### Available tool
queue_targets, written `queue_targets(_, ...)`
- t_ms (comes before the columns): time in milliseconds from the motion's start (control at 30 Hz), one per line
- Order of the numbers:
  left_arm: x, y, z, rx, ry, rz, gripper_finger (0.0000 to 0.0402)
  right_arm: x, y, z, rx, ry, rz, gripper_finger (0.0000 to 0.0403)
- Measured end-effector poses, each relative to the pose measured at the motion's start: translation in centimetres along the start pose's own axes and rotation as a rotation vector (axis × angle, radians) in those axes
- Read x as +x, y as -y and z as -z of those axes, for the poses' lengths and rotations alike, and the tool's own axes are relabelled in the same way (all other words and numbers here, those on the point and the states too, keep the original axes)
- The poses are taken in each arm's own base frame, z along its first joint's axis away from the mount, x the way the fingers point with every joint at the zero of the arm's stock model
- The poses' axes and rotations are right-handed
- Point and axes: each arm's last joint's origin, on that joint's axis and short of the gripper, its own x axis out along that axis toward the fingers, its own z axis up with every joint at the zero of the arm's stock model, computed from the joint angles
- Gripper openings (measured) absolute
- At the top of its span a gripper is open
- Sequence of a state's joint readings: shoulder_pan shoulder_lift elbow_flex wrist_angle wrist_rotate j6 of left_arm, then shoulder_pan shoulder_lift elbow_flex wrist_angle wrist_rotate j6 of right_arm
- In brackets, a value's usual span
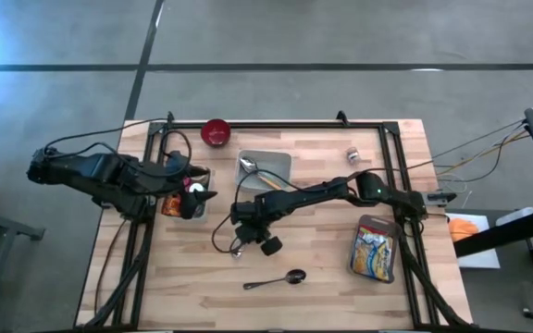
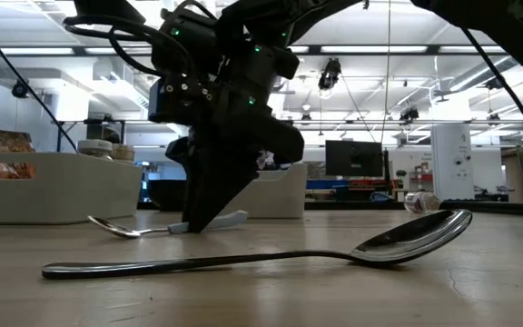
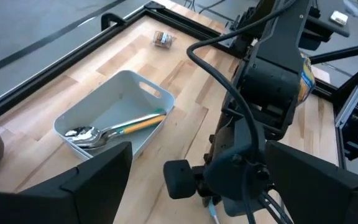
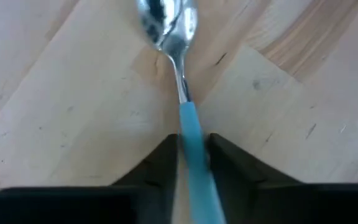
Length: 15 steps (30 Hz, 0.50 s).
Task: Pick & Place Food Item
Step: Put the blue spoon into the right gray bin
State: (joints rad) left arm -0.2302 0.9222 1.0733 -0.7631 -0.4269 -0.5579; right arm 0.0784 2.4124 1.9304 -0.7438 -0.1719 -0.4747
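1. My right gripper (image 4: 192,152) is down at the table's middle, fingers pressed on the blue handle of a spoon (image 4: 178,74) lying flat on the wood.
2. My left gripper (image 1: 202,196) waits at the table's left side, fingers wide apart, holding nothing.

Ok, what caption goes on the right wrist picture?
Right claw closes around the blue-handled spoon lying on the wooden table.

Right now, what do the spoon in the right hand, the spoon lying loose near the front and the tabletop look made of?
Spoon in the right hand: shiny metal bowl and neck, mirror glints; light blue matte handle, probably plastic.
Loose spoon: all polished metal, likely steel; it reflects the room.
Tabletop: pale wood planks, visible grain and joints, smooth finish.
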Motion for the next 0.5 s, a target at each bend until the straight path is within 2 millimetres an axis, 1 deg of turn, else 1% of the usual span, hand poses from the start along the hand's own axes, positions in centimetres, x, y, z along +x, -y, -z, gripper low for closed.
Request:
queue_targets(67, -0.1, -0.04, -0.02, -0.002, 0.003, 0.002, 0.0372, 0.01, 0.02, 0.04, 0.002, -0.003, 0.003, 0.0039)
queue_targets(100, -0.18, -0.07, -0.03, -0.003, 0.004, 0.005, 0.0372, 0.0, 0.03, 0.09, 0.003, -0.004, 0.003, 0.0028)
queue_targets(367, -0.25, -0.13, 0.19, -0.024, -0.03, 0.024, 0.0372, 0.08, -0.13, 0.19, 0.036, -0.02, 0.006, 0.0027)
queue_targets(500, -0.33, -0.24, 0.41, -0.052, -0.058, 0.03, 0.0372, -0.52, -0.03, -0.28, 0.141, -0.031, 0.033, 0.0024)
